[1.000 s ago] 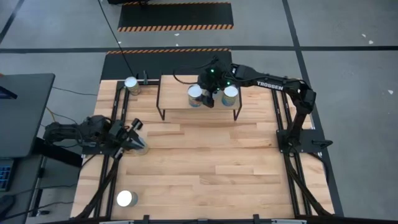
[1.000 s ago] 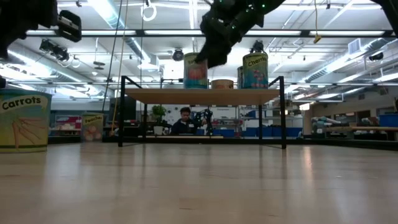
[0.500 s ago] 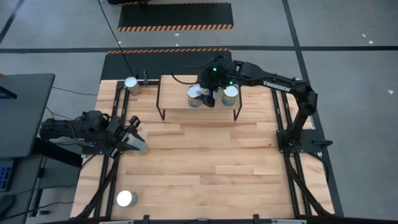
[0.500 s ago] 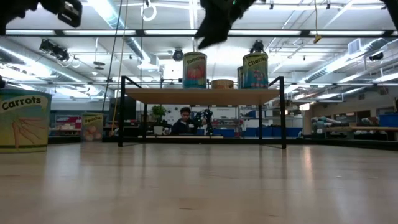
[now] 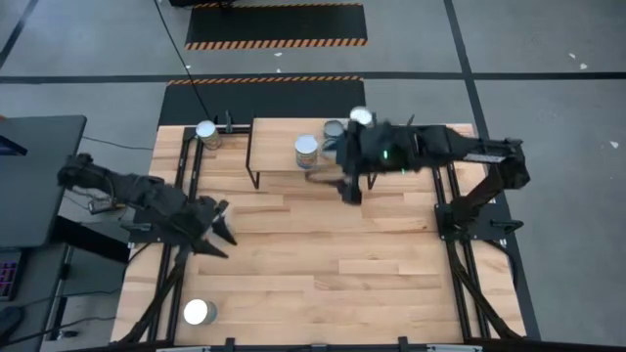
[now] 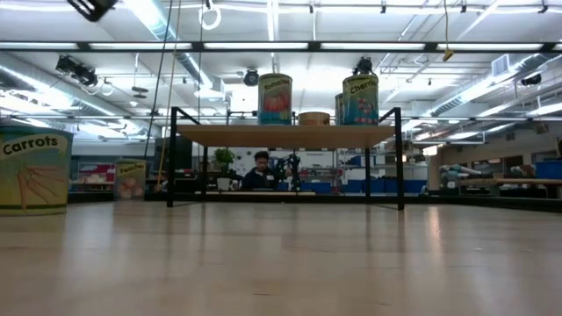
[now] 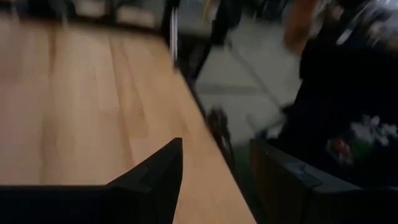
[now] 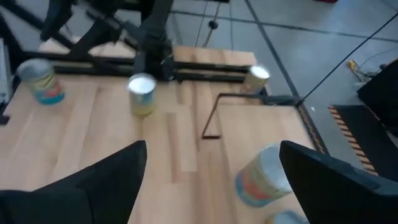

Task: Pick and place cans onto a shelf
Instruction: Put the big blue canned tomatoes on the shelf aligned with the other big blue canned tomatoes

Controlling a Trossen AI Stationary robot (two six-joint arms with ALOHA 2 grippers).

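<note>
1. The right arm is reaching in from the table's right side, lying nearly level, with the right gripper (image 5: 349, 189) pointing more leftward than down, high above the plank table (image 5: 323, 254) by the front edge of the low wood-topped wire-legged shelf (image 5: 279, 156).
2. In the right wrist view its two dark fingers (image 8: 106, 180) are standing wide apart, holding nothing.
3. Just behind that gripper, a silver-topped can with a blue and red label (image 5: 307, 152) is standing upright on the shelf; a dull grey-topped can (image 5: 335, 130) and another silver-topped can (image 5: 361, 117) are sitting further back, partly hidden by the arm.
4. The left arm is stretching from the left edge, its left gripper (image 5: 217, 231) tilted down over the planks, fingers (image 7: 155, 180) spread and empty.
5. One silver-topped can (image 5: 200, 312) is standing near the front-left corner, well in front of the left gripper; another (image 5: 207, 134) is at the back-left, beside the shelf.
</note>
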